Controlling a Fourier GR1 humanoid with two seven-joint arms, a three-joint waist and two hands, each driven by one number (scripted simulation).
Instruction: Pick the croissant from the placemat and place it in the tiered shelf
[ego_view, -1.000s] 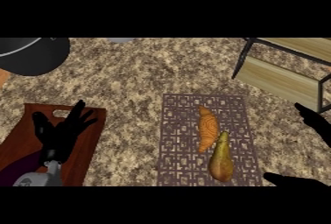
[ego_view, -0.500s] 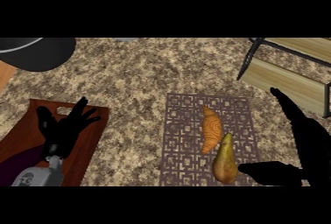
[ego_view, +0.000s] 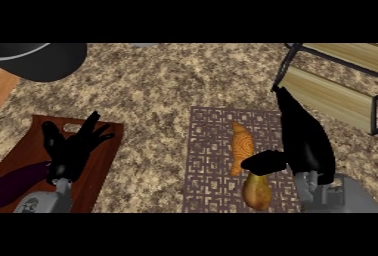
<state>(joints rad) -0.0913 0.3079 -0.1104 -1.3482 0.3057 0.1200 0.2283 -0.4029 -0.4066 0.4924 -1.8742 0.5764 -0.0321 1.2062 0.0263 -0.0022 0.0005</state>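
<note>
Change: my right hand (ego_view: 304, 142) has moved in beside the croissant (ego_view: 241, 148) — fingers straight, thumb out.
Meaning: I'm poised to grasp — nothing held yet.

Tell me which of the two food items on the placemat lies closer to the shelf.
The croissant, the ridged orange pastry. It lies higher up the placemat, toward the tiered shelf; the smooth yellowish pear-like fruit sits below it, by the right hand.
</note>
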